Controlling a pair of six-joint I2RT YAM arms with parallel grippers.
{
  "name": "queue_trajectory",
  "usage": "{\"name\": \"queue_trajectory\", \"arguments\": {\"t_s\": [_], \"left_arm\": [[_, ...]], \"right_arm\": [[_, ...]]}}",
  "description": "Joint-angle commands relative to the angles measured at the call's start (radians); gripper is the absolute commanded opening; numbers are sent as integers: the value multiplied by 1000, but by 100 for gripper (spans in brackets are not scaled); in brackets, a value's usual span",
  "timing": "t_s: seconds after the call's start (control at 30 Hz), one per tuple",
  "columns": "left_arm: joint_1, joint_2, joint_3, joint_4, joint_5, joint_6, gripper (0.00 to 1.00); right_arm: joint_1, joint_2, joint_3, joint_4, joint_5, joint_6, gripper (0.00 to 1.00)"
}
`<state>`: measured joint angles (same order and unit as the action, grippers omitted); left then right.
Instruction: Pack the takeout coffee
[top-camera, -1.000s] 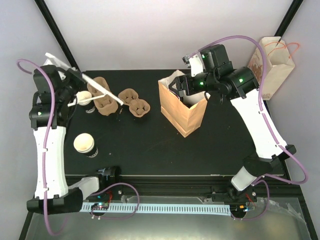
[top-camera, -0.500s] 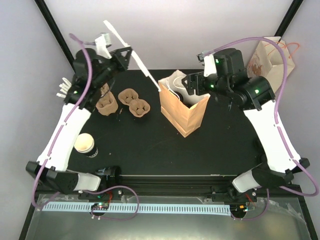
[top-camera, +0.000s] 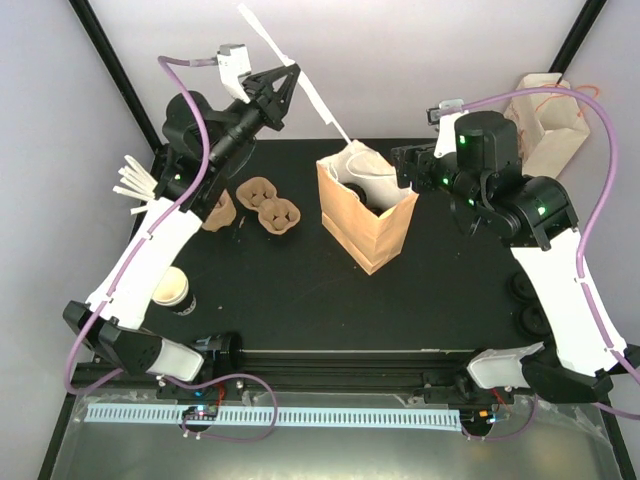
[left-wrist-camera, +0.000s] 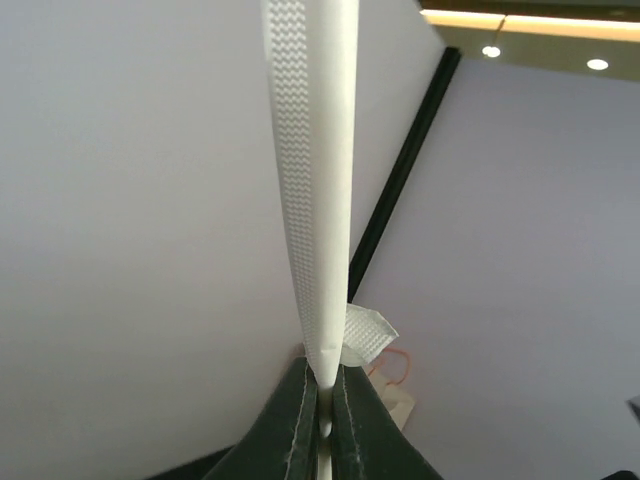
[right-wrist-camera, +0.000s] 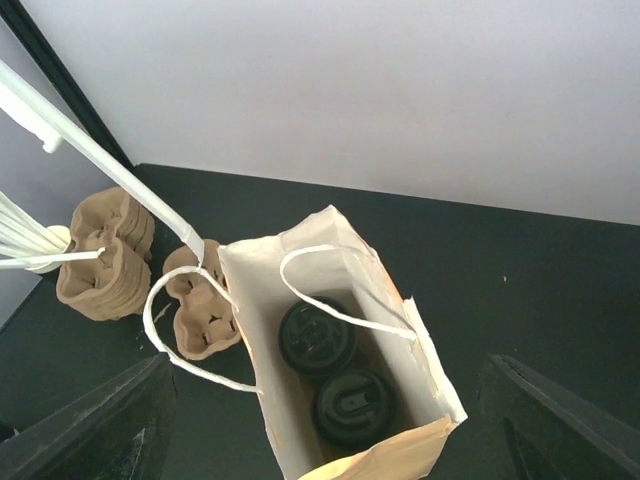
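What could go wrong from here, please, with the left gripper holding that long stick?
The left gripper pinches the long white stick only at its fingertips, so it may pivot or slip. Its lower tip, at the rim of the brown bag beside a handle, could snag. The lidless cup stands close to the left arm, which might knock it.
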<state>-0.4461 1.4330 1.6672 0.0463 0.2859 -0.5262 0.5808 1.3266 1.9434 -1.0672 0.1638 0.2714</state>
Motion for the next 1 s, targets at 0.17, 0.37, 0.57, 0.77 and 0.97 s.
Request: {"name": "queue_trajectory", "arguments": {"t_s": [0.17, 0.37, 0.57, 0.77, 0.97], "left_arm": [[-42, 47, 90, 127, 82, 92, 2], [-80, 88, 84, 49, 165, 147, 3], [-131, 75, -10, 13, 171, 284, 5], [-144, 80, -111, 89, 156, 272, 6], [-160, 107, -145, 149, 134, 262, 6]], "right_arm": [[-6, -6, -16, 43, 27, -4, 85], [-5, -18, -16, 46, 61, -4, 85], [-5, -41, -39, 70, 67, 0, 85], [-5, -51, -46, 80, 64, 0, 86], [-6, -59, -49, 82, 68, -2, 85]]}}
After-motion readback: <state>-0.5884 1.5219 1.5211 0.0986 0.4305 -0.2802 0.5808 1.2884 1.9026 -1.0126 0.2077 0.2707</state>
